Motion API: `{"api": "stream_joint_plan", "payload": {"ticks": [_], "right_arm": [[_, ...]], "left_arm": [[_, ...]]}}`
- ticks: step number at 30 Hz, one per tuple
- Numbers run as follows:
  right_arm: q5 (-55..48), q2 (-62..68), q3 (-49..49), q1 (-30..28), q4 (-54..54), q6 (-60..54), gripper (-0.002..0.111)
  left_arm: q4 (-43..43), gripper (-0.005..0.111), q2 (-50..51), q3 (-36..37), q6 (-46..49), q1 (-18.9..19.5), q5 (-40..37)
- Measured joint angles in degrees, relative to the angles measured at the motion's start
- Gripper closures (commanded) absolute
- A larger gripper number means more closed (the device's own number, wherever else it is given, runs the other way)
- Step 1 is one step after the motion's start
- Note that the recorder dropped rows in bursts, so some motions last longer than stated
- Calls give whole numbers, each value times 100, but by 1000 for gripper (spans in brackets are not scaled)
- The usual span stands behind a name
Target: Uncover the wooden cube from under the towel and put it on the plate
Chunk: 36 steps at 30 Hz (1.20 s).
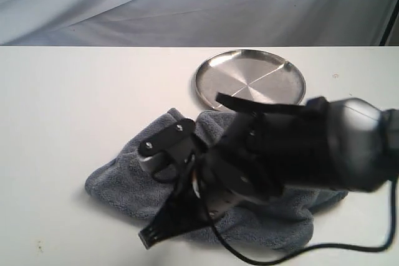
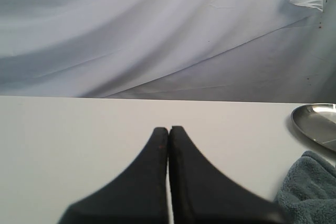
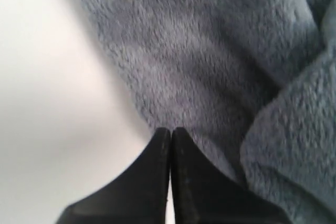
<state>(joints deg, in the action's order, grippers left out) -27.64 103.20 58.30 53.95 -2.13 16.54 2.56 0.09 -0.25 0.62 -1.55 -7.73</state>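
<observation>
Hovering low over the towel [image 1: 124,182] with the right gripper [image 3: 170,129], jaws pressed together with nothing seen between them, tips right at the towel's edge where it meets the bare table [image 1: 62,123]. Lying crumpled in a loose heap, just in front of the plate [image 1: 249,79]. Holding the left gripper [image 2: 169,128] closed and empty too, above bare table, with towel and plate off to one side. Cube hidden in every view; cannot tell where under the towel.
</observation>
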Motion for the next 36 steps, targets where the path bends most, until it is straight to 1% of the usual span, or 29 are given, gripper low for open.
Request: {"api": "stream_joint_plan", "payload": {"ticks": [4, 8, 13, 17, 20, 23, 28, 36], "right_arm": [[695, -627, -1171, -26, 259, 304, 108], [1193, -1349, -2064, -166, 550, 469, 108], [1568, -2261, -2844, -550, 830, 608, 108], [1613, -2836, -3270, -966, 868, 684, 108], [1581, -3171, -3524, -1300, 879, 700, 108], [1341, -3492, -3657, -1634, 889, 712, 108], [902, -4022, -3709, -2036, 782, 723, 108], [558, -4539, -3709, -2809, 374, 831, 108]], "left_arm": [[0, 105, 0, 0, 0, 0, 0], [0, 105, 0, 0, 0, 0, 0], [0, 105, 0, 0, 0, 0, 0], [0, 105, 0, 0, 0, 0, 0], [0, 105, 0, 0, 0, 0, 0], [0, 105, 0, 0, 0, 0, 0], [0, 105, 0, 0, 0, 0, 0], [0, 105, 0, 0, 0, 0, 0]]}}
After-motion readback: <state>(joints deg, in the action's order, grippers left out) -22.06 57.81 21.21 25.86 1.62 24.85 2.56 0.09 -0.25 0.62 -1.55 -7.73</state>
